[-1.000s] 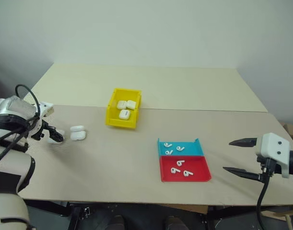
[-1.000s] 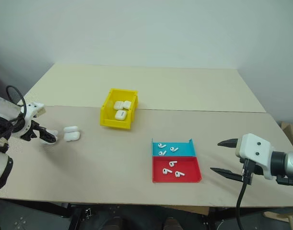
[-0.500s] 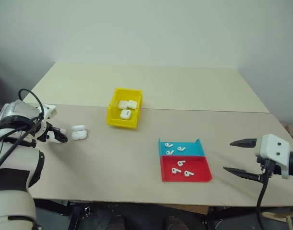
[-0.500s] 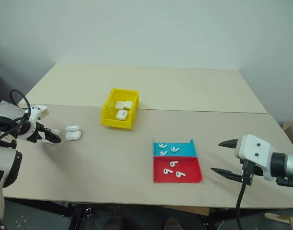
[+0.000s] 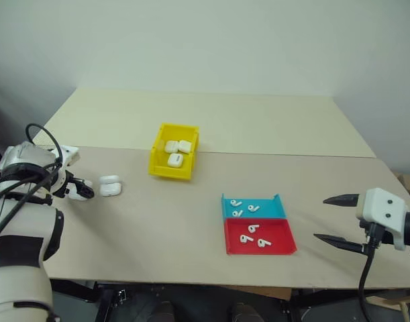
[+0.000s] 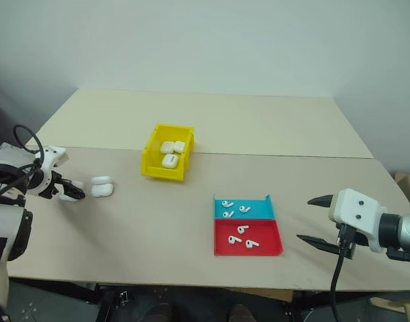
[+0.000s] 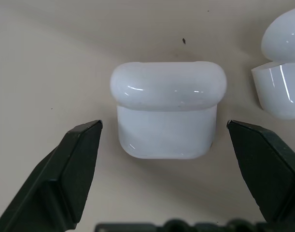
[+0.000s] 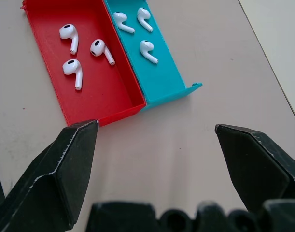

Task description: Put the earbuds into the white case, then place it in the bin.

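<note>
Plainly, the left claw [image 7: 164, 140] stood wide apart astride a shut white case [image 7: 167, 108] near the table's [image 5: 191, 228] left edge, not yet touching it, with a second case [image 7: 282, 82] just beside; a careless close could have nudged that neighbour or squeezed the glossy shell out sideways. The right claw [image 8: 157, 140], also apart and empty, hung near the right edge by the red tray [image 8: 106, 92] and blue tray [image 8: 159, 79] of earbuds [image 8: 72, 46], while the bin [image 5: 173, 159] sat toward the middle, already holding cases.

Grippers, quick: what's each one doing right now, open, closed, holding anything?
Left gripper: open, straddling a white case, not gripping it.
Right gripper: open, empty.
</note>
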